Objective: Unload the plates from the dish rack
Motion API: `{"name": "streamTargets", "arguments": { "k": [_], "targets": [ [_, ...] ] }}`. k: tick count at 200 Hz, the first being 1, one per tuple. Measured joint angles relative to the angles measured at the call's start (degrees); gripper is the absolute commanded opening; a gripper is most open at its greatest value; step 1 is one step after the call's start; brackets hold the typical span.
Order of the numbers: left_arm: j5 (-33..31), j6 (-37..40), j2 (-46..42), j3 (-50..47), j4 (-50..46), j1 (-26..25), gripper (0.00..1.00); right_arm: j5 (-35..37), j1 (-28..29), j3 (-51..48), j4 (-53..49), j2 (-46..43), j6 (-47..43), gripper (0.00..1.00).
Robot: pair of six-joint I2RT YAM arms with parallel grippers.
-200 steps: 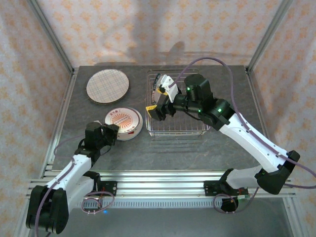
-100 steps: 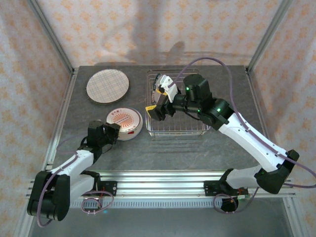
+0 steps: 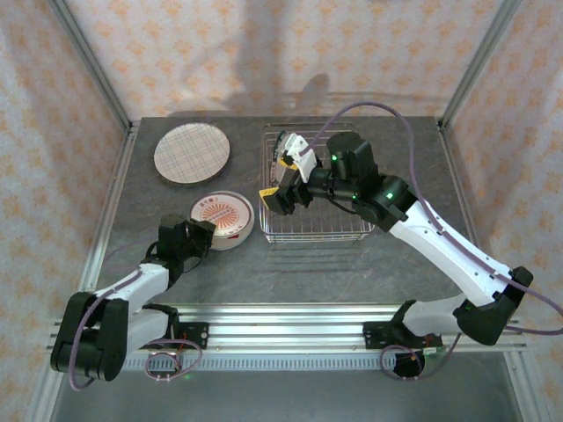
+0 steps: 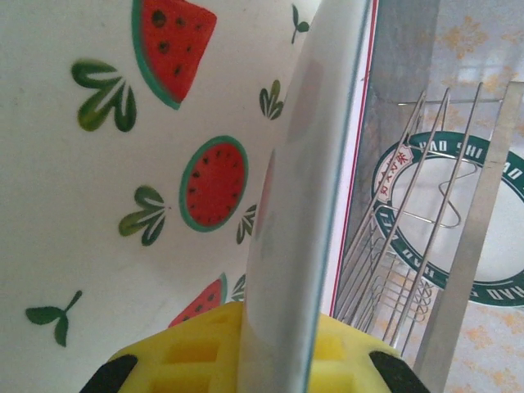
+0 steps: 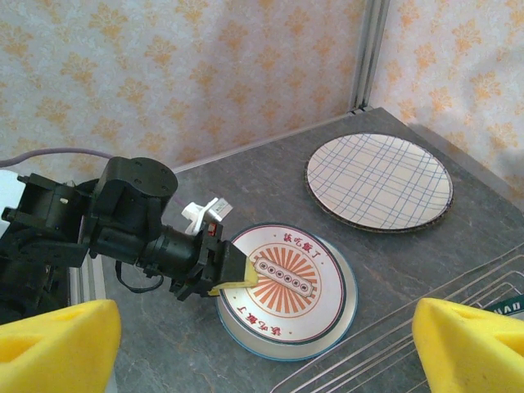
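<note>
Where the left gripper (image 3: 202,233) meets the plate stack (image 3: 241,236) at 8 o'clock on the table (image 3: 396,264), its pads are pinched tight on a plate rim. The sunburst plate (image 3: 220,211) lies topmost; a watermelon-print plate (image 4: 123,205) shows beside the pinched rim. At 3 o'clock of the stack stands the dish rack (image 3: 321,236), a green-lettered plate (image 4: 491,237) behind its wires. The right gripper (image 3: 283,174) hovers at the rack's 9 o'clock end, fingers spread wide, holding nothing. The white plaid plate (image 3: 192,153) lies flat at 11 o'clock, apart from the stack.
</note>
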Motion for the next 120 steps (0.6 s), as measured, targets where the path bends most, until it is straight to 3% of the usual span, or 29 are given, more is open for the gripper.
{"name": "streamTargets", "arguments": {
  "k": [120],
  "targets": [
    [0.5,1.4,5.0,0.0,3.0,0.0,0.0,0.0,0.0,0.0,0.0,0.1,0.3,0.92]
  ]
}}
